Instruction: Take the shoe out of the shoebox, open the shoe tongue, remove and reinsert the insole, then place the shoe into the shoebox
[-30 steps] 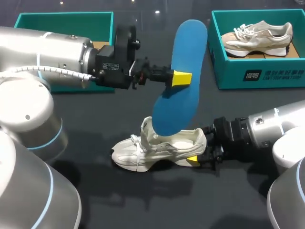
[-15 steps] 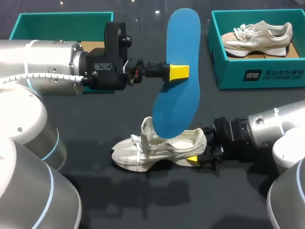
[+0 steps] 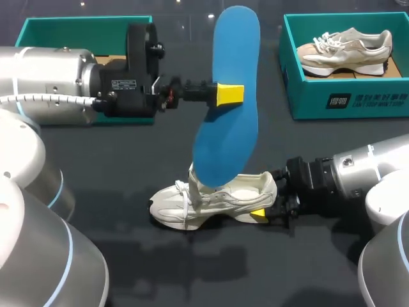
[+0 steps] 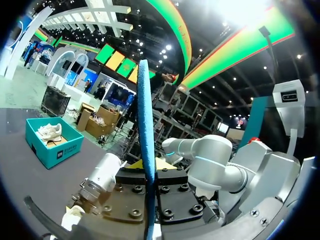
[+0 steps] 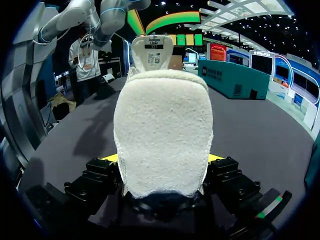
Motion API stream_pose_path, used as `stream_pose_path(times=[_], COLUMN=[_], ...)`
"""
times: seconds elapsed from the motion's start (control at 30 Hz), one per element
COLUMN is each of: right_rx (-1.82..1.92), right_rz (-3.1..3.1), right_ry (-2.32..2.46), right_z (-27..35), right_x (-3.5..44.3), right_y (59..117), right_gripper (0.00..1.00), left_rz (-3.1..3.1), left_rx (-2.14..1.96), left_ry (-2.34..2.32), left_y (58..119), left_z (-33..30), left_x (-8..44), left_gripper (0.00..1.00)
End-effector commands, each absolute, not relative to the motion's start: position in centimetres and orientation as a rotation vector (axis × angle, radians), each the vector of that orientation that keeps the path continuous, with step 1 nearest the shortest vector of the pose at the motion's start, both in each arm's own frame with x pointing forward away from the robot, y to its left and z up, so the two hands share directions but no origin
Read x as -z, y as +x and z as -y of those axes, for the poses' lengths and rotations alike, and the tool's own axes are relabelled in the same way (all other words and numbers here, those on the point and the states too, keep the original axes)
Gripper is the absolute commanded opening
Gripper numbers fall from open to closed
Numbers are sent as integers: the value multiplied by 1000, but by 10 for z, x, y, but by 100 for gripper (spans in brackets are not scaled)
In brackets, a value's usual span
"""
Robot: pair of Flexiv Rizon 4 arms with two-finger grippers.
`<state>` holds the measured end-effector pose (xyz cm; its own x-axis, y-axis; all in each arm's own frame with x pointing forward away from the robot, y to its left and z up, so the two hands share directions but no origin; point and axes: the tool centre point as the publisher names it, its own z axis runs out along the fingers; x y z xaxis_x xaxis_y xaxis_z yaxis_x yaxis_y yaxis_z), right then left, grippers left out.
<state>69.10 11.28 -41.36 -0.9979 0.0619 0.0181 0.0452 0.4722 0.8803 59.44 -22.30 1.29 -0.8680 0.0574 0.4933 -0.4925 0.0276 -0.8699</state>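
Sneaker [image 3: 345, 48], beige, inside right teal shoebox [image 3: 358, 102]

Off-white lace-up sneaker [image 3: 211, 199] lies at the centre of the dark matte table [image 3: 128, 268], toe toward the left arm's side, heel clamped between the fingers of the right gripper [image 3: 259, 214]. Above it, the flat blue foam insole [image 3: 230, 57] stands on end, pinched in the left gripper [image 3: 229, 94] (lower end over the shoe's opening). Far right: teal cardboard shoebox [image 3: 345, 102] containing a beige sneaker [image 3: 345, 48]. Far left, behind the left arm: second teal cardboard box [image 3: 64, 27].
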Motion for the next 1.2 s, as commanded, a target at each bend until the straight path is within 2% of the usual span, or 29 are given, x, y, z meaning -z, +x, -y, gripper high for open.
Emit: stream_pose_path(times=[0.03, 0.77, 0.8, 0.83, 1.2], right_rx=[-1598, -1574, -1572, -1569, -1441], right_rz=[-2682, -2688, -2689, -2689, -2769], right_ry=[98, 104, 104, 104, 103], right_z=[-114, -113, -113, -113, -92], right_x=[416, 415, 414, 414, 404], right_y=[691, 691, 691, 691, 688], right_gripper=[0, 0, 39, 100, 100], left_rz=[1917, 1903, 1903, 1903, 1903], left_rx=[-1903, -1925, -1925, -1925, -1925], left_ry=[430, 420, 420, 420, 420], left_y=[595, 594, 594, 594, 594], left_z=[221, 217, 217, 217, 217], left_x=[-17, -21, -21, -21, -21], left_gripper=[0, 0, 0, 0, 0])
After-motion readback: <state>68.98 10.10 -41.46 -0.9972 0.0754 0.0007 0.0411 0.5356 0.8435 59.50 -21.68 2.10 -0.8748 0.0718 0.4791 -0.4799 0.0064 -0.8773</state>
